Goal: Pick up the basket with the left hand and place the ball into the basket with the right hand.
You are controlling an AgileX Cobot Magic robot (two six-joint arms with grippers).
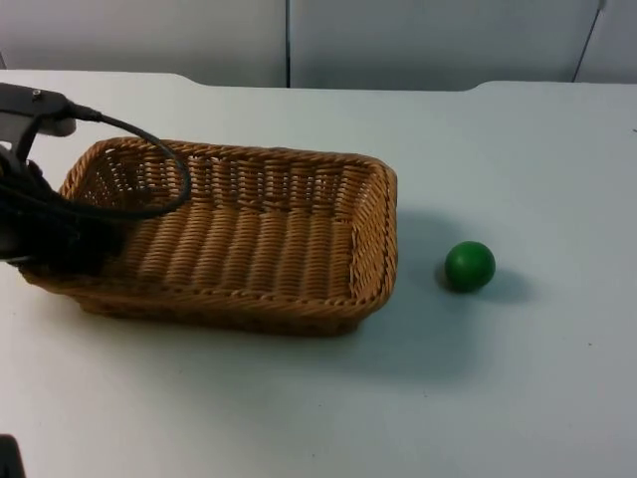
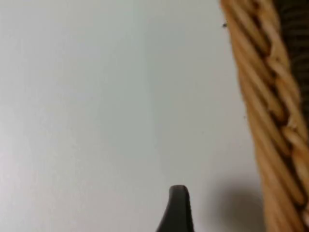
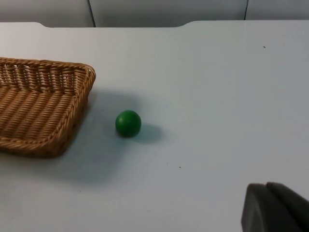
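A brown wicker basket [image 1: 249, 234] sits left of the table's middle, and its broad soft shadow falls on the table beside it. My left gripper [image 1: 62, 244] is at the basket's left rim, apparently shut on it. In the left wrist view the rim [image 2: 270, 125] runs close beside one black fingertip [image 2: 177, 210]. A green ball [image 1: 469, 266] rests on the table to the right of the basket, a short gap away; the right wrist view has it [image 3: 128, 123] beside the basket's end [image 3: 43, 106]. My right gripper [image 3: 273, 208] waits well back from the ball.
The white table [image 1: 518, 398] ends at a grey partition wall [image 1: 428, 40] behind the basket. Open table surface lies around the ball and in front of the basket.
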